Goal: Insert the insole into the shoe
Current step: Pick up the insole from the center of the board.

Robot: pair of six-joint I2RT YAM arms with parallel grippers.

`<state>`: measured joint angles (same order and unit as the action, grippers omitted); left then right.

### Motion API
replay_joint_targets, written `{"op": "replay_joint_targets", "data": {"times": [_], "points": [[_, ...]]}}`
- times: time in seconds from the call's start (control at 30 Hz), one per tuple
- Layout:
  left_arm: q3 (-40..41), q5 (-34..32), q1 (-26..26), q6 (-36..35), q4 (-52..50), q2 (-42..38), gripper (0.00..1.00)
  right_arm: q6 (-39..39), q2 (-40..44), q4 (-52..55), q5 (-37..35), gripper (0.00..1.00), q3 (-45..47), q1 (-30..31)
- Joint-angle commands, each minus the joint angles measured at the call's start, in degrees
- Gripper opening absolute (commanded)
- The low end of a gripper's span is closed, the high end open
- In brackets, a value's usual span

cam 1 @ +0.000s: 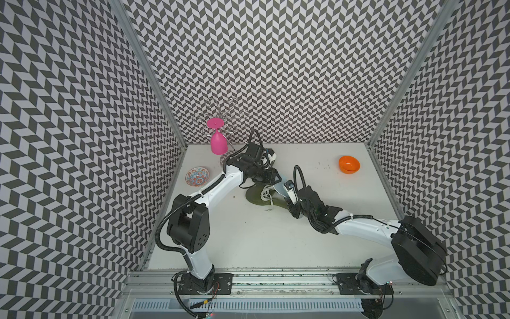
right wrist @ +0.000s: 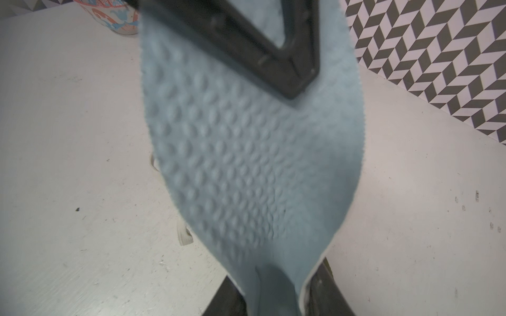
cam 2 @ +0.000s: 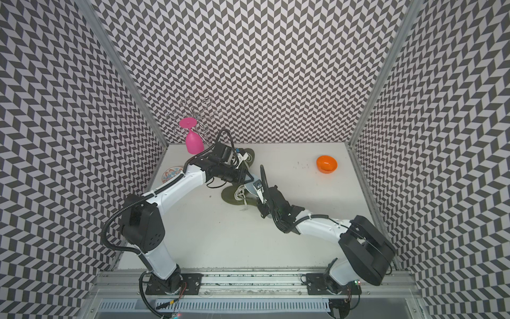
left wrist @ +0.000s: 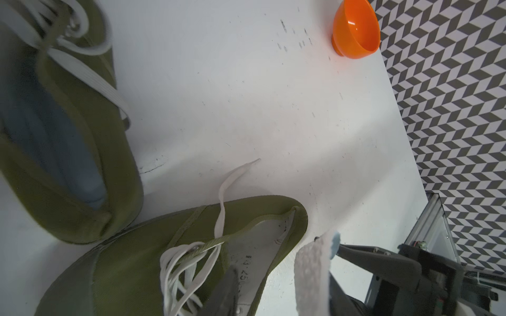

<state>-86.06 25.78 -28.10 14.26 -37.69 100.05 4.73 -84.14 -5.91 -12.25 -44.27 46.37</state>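
A light blue insole [right wrist: 246,164] with a dimpled surface hangs above the middle of the table, shown in both top views [cam 1: 279,188]. My right gripper [right wrist: 276,298] is shut on its narrow end, which folds between the fingers. My left gripper [left wrist: 282,298] is open; the insole's white underside [left wrist: 312,273] rests against one of its fingers. Just below lies the olive green shoe [left wrist: 131,260], with white laces and a bare white inside. A second olive shoe [left wrist: 68,164] behind it has a blue insole inside.
An orange bowl [cam 1: 349,164] stands at the back right. A patterned dish [cam 1: 197,176] sits at the left wall. A pink goblet [cam 1: 218,140] hangs upside down from a wire rack [cam 1: 220,113] in the back left corner. Patterned walls close in three sides.
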Motion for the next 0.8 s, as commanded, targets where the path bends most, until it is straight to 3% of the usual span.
{"op": "replay_joint_targets", "data": {"times": [0.0,0.23,0.43,0.57,0.63,0.77], "points": [[-1.66,-3.27,0.22,-1.37,0.71,-3.41,0.51,-0.60,0.25,8.04,0.53,0.34,-3.70,0.21],[-0.70,-3.43,2.34,-0.50,2.61,-8.45,0.54,-1.55,-0.86,16.72,0.86,0.28,-7.95,-0.37],[10.46,-10.28,3.98,-0.70,8.85,-14.39,0.54,-3.59,0.00,24.33,2.22,0.24,-12.74,-2.10],[17.02,-20.58,-1.60,-2.67,10.01,-15.24,0.58,-4.97,1.41,31.54,2.85,0.22,-15.66,-5.41],[17.09,-28.76,-6.43,-2.98,9.98,-14.77,0.60,-5.40,1.53,34.00,3.67,0.22,-16.36,-7.36],[13.68,-35.39,-10.57,-0.96,7.12,-9.58,0.60,-7.93,1.33,35.81,5.82,0.19,-17.10,-12.16]]}}
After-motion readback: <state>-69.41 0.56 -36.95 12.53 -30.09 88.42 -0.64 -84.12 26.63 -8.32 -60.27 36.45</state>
